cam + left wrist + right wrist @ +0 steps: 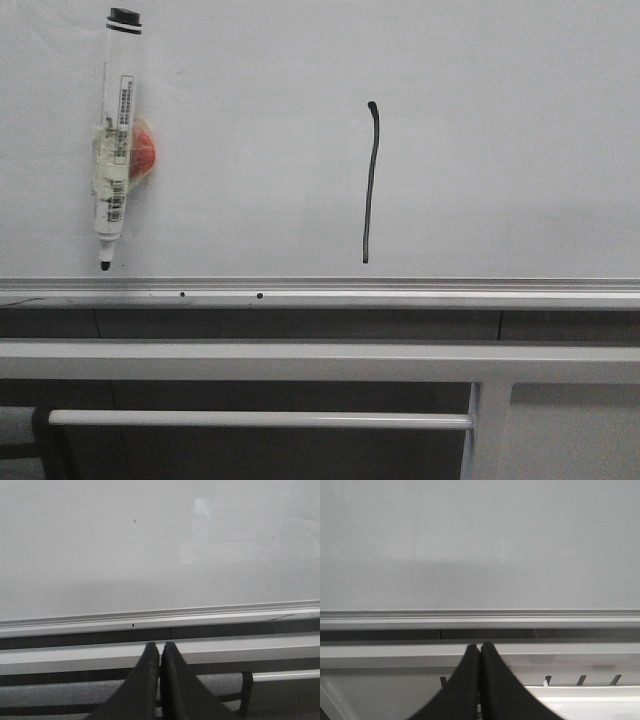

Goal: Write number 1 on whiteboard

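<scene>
The number 1 [370, 182], a thin black, slightly curved stroke with a small hook at its top, is standing on the whiteboard [500, 120] right of centre, ending just above the silver bottom rail [400, 292]. Only the front view is showing this stroke; it is also showing a white marker [115, 140] hanging tip-down at the board's left, taped over a reddish pad [146, 150]. The board is looking glossy and plain; two small dark holes are marking the rail. Grey metal frame bars [300, 362] are running below. Each wrist view is showing bare board and rail only, with the left hand [160, 652] clenched, black fingers touching, and the right hand [480, 652] likewise clenched, grasping nothing.
</scene>
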Robot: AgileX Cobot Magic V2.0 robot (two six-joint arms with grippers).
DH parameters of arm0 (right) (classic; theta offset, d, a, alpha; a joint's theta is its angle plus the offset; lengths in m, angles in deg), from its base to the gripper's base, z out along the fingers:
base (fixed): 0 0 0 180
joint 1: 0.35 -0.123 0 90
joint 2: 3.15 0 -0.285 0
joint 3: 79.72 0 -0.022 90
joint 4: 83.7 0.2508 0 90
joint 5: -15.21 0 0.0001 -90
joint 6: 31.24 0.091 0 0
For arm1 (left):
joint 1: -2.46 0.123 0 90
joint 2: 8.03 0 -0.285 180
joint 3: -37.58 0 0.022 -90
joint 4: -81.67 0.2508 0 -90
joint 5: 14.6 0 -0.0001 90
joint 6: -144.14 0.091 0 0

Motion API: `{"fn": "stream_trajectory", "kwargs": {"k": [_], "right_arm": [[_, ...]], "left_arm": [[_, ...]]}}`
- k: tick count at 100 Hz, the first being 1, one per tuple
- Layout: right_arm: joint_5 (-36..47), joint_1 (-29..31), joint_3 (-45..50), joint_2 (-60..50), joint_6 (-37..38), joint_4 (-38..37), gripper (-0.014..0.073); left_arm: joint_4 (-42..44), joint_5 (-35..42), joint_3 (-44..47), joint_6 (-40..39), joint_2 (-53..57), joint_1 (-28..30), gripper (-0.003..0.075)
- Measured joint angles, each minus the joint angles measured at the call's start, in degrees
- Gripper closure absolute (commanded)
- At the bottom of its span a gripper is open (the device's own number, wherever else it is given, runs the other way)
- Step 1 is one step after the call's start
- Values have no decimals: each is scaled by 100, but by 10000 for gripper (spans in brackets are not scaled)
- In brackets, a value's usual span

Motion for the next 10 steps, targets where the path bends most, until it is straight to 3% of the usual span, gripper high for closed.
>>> {"fn": "stream_trajectory", "kwargs": {"k": [10], "right_arm": [[0,0,0,0,0,0,657]], "left_arm": [[0,0,0,0,0,0,741]]}}
